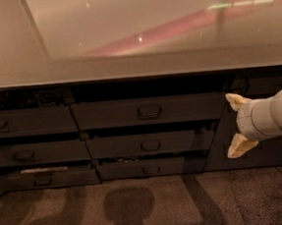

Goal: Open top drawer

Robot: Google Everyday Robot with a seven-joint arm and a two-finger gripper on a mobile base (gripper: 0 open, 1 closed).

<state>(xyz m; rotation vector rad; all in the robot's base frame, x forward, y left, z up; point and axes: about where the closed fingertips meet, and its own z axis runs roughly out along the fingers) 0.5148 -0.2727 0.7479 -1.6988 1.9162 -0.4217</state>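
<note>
Right of horizontal top drawer (112,115), spread claw (229,125)

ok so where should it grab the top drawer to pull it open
By the small loop handle at the centre of the top drawer; the rest of its front is flat. Come straight at the front, one finger above and one below the horizontal bar. The gripper is open, right of the handle, fingers stacked vertically.
</note>
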